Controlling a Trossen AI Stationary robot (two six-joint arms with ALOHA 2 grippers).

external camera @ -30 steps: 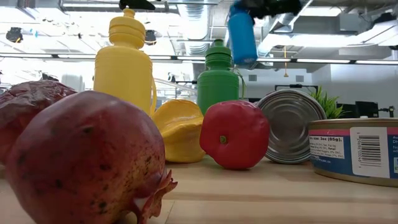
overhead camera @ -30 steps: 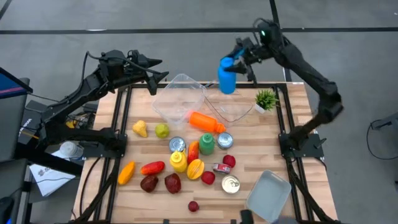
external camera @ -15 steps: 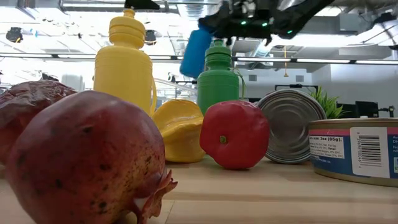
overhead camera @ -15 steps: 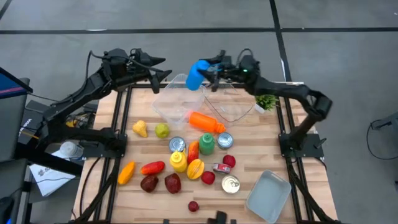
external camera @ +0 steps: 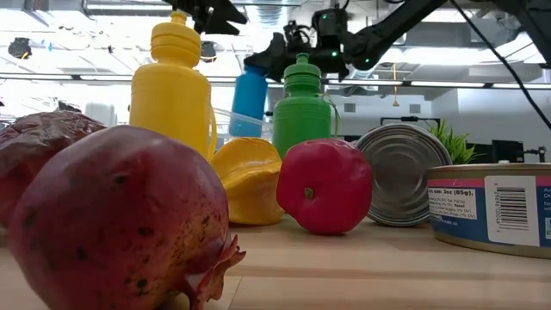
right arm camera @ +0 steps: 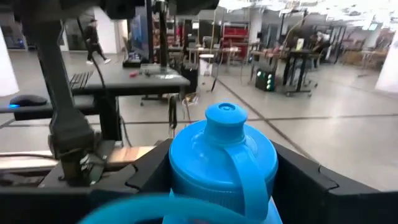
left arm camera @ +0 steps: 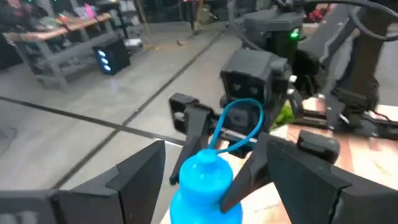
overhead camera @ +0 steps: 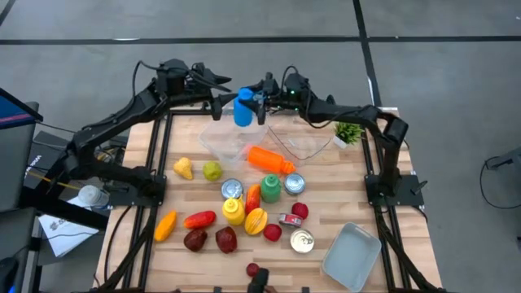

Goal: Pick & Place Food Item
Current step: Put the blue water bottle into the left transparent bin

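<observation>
Blue bottle [overhead camera: 242,108] held upright above the table's [overhead camera: 342,191] far edge, over the clear container [overhead camera: 236,129], right gripper [overhead camera: 259,103] fingers pinching its sides; left gripper [overhead camera: 225,99] just beside it, fingers spread, not touching the bottle

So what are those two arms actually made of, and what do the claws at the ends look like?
Both arms are dark, near black, built of jointed segments with black cables looping alongside. The left claw has two broad, flat dark fingers. The right claw sits on a boxy black wrist with a small green light glowing on it. No lettering or markings can be made out.
</observation>
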